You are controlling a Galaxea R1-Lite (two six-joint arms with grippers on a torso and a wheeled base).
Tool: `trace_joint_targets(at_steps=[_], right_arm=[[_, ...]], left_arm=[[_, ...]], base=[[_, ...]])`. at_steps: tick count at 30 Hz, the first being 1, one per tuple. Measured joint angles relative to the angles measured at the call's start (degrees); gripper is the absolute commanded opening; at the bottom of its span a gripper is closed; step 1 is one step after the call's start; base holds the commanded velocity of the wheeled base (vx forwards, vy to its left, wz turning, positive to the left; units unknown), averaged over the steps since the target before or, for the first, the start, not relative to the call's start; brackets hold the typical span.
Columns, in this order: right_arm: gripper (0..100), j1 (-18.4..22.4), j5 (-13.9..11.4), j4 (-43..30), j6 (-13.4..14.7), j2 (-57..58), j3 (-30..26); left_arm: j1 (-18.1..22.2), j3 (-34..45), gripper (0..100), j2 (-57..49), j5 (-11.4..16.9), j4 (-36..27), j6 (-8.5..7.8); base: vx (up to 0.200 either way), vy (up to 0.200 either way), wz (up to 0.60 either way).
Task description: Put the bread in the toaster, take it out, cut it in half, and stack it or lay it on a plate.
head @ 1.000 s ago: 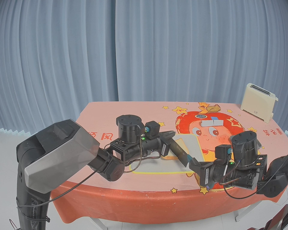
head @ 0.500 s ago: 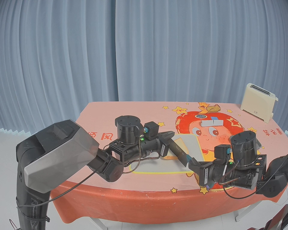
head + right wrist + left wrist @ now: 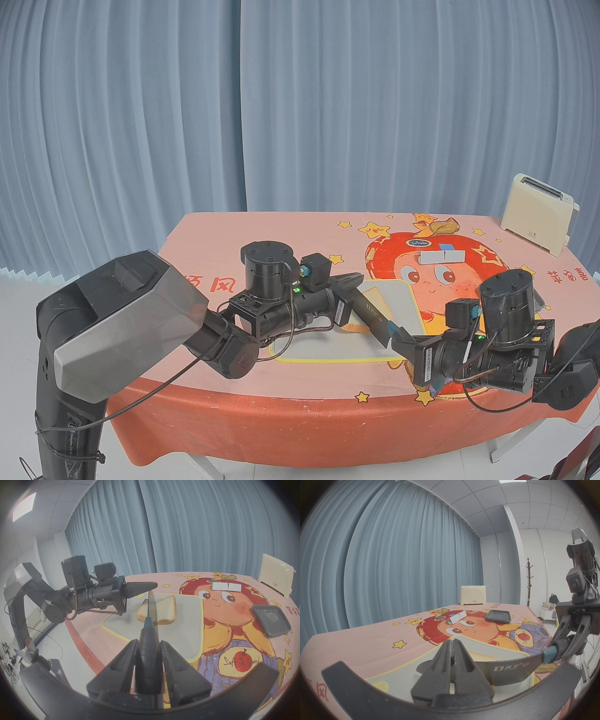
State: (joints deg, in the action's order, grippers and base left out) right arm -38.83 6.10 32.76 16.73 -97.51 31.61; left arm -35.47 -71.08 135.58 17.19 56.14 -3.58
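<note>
Right end effector [image 3: 148, 644] grips print-marked knife [image 3: 506, 669] over bread [image 3: 164, 609].

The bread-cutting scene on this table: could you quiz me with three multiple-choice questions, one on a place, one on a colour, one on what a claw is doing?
1. Where does the cream boxy toaster stand? A on a chair; B at the pink-clothed table's far right corner; C on the floor.
2. What colour is the shallow rectangular tray? A yellow; B white; C dark grey.
3. The right gripper is: A shut on the grey-bladed knife's handle; B open, empty; C holding a cup.
Answers: B, it stands at the table's edge beyond the white cutting board; C, dark against the cloth; A, it clamps the handle, blade across the tan bread slice.
</note>
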Motion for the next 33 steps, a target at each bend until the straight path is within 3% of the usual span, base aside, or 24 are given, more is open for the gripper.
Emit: trace_joint_targets(at_steps=[19,33], right_arm=[[0,-0.01,0.06,0.48,-0.11,-1.3,-0.24],[0,0.07,0.06,4.92,-0.09,-1.63,-0.63]], left_arm=[[-0.07,0.17,0,-1.51,0.07,-1.95,0.04],[-0.29,-0.79,0,-0.9,0.05,-2.04,0.09]], base=[[0.0,0.0,0.0],[0.0,0.0,0.0]])
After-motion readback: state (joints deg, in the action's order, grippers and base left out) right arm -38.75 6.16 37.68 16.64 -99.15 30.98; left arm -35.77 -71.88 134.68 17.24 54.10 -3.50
